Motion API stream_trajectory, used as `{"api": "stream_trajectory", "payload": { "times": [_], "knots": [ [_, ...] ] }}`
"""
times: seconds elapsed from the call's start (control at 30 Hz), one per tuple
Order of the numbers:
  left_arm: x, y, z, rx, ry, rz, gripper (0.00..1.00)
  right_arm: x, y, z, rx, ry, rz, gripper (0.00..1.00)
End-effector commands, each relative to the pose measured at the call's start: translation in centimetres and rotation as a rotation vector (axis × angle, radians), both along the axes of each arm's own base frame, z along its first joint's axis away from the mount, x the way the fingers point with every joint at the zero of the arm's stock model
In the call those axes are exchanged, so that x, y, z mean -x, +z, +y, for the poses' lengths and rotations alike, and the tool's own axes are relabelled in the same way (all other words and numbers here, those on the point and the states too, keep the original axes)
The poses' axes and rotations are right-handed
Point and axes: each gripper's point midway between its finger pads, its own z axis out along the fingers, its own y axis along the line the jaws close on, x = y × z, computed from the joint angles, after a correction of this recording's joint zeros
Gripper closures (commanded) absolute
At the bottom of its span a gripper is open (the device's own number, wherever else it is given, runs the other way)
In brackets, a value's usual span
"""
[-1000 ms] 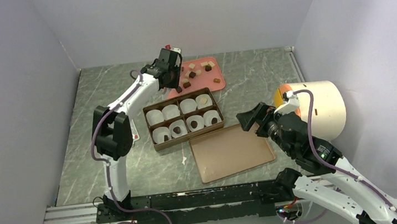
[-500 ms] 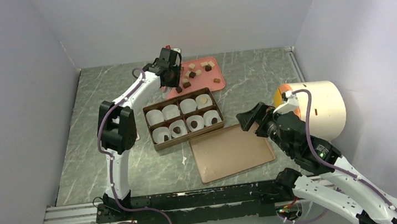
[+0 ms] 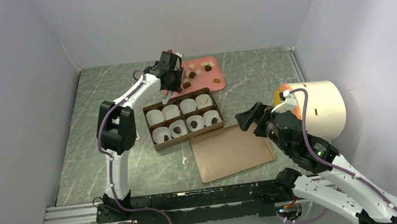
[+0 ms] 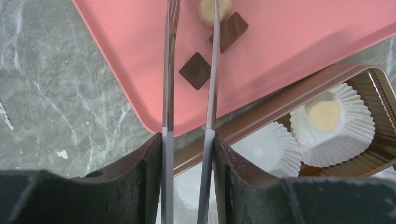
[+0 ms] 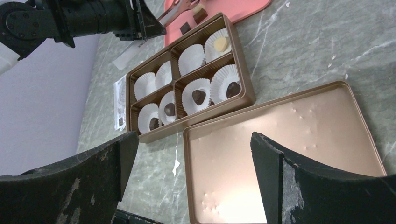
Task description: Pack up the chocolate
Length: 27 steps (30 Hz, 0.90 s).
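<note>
**L gripper**: holds metal tongs, their thin blades parted, nothing clamped between them. Dark chocolate chunk lies btwn them on pink tray, nearer the R blade, prob. straddled for a pinch.

**R gripper**: jaws wide open, empty, parked over lid, clear of box.

Table: grey-green, marbled with pale veins and white specks. Tray: plain pink. Box and lid: metallic golden brown. Cups: white, pleated. Chocolate: dark brown, reddish brown, cream-yellow. Arms: white with black joints. Roll: cream, orange end. Rail: black, on silver frame. Walls: pale lilac-grey.
</note>
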Motion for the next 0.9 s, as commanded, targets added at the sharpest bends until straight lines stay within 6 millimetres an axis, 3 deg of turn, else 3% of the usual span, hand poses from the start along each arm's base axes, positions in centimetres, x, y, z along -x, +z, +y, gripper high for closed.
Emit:
{"api": "stream_trajectory", "payload": {
  "times": [0.0, 0.4, 0.87],
  "knots": [
    [-0.5, 2.4, -1.1, 0.036, -0.031, -0.059, 0.56, -0.3, 1.7, -0.3, -0.020, -0.015, -0.052, 0.04],
    [-0.7, 6.7, -1.4, 0.069, -0.028, -0.143, 0.57, -0.3, 1.5, -0.2, -0.020, -0.011, -0.049, 0.04],
    [0.8, 5.5, -1.9, 0.043, -0.063, -0.111, 0.56, -0.3, 1.1, 0.0, -0.026, -0.009, -0.044, 0.04]
  ]
}}
